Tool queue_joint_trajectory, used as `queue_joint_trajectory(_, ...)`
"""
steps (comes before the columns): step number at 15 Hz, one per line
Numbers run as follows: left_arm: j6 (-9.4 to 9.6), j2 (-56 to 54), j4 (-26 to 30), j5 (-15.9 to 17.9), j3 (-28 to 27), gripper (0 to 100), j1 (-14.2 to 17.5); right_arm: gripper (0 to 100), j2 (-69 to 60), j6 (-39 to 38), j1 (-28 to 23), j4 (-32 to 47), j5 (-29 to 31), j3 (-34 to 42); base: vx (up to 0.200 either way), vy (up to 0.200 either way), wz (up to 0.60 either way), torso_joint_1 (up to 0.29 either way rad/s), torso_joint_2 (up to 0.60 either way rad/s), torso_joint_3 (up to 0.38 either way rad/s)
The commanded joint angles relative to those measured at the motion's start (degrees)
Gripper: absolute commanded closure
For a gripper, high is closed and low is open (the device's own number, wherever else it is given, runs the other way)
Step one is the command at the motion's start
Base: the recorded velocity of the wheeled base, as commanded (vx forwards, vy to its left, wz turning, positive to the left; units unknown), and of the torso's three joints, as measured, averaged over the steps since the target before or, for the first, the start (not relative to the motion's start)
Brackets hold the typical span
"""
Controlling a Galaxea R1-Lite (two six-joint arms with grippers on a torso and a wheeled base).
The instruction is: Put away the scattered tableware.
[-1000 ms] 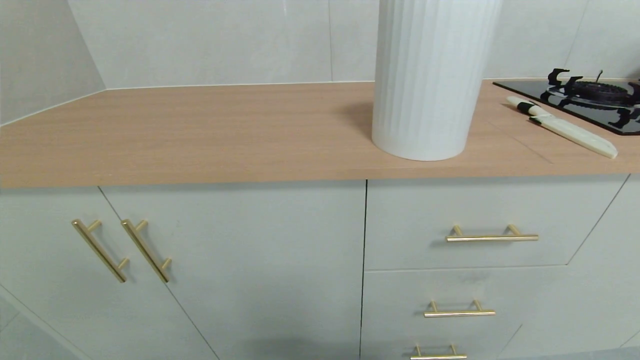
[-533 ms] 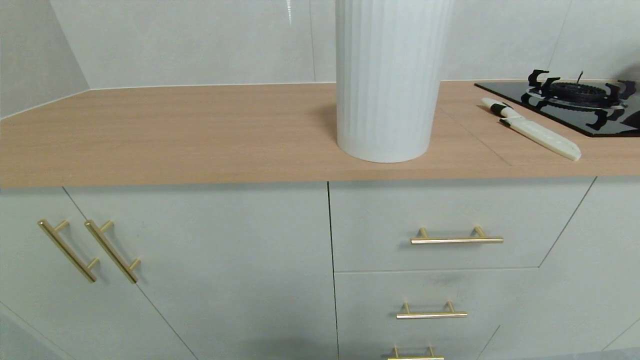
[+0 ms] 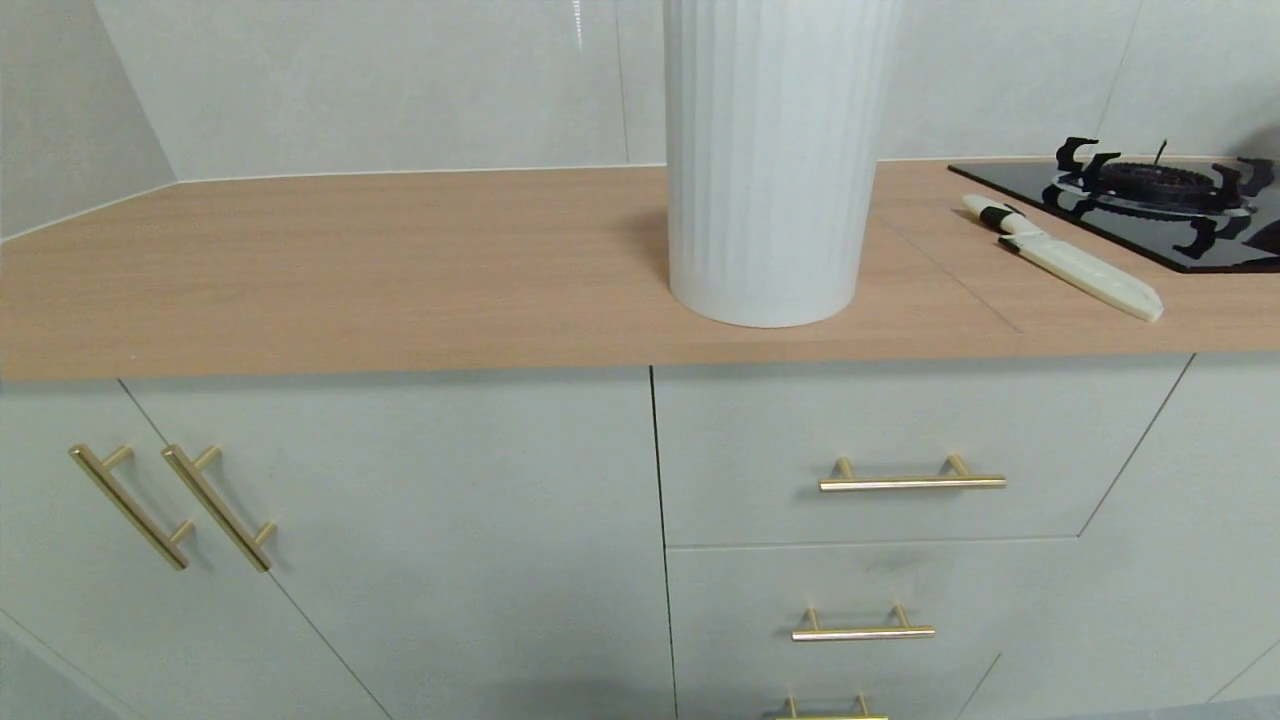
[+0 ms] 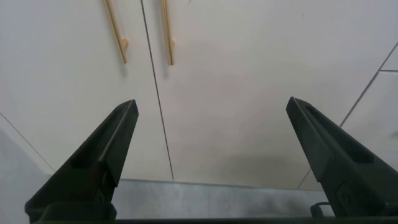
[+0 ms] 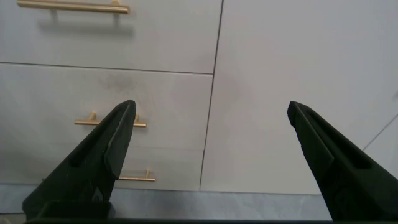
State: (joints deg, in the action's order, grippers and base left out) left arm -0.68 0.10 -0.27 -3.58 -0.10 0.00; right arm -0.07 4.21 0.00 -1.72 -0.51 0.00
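Note:
A cream-coloured knife with a black band on its handle lies flat on the wooden countertop, beside the black stove top. A tall white ribbed container stands near the counter's front edge, left of the knife. My left gripper is open and faces the pale cabinet doors with two gold handles. My right gripper is open too, facing the drawer fronts with gold bar handles. Nothing sits between either pair of fingers.
Below the counter are cabinet doors with two slanted gold handles on the left and a stack of drawers on the right. Tiled walls close off the back and left. The counter's left half is bare wood.
The whole head view has shifted, so the camera turned right; container, knife and stove now appear further left. In the last half second it barely moved. Nothing on the counter moved.

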Motion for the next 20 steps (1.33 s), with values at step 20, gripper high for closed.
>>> queue_joint_trajectory(20, -0.11, 0.0, 0.0, 0.0, 0.0, 0, 0.0, 0, 0.1, 0.1, 0.0, 0.0, -0.1, 0.0, 0.000, 0.000, 0.00, 0.029, -0.08, -0.062)
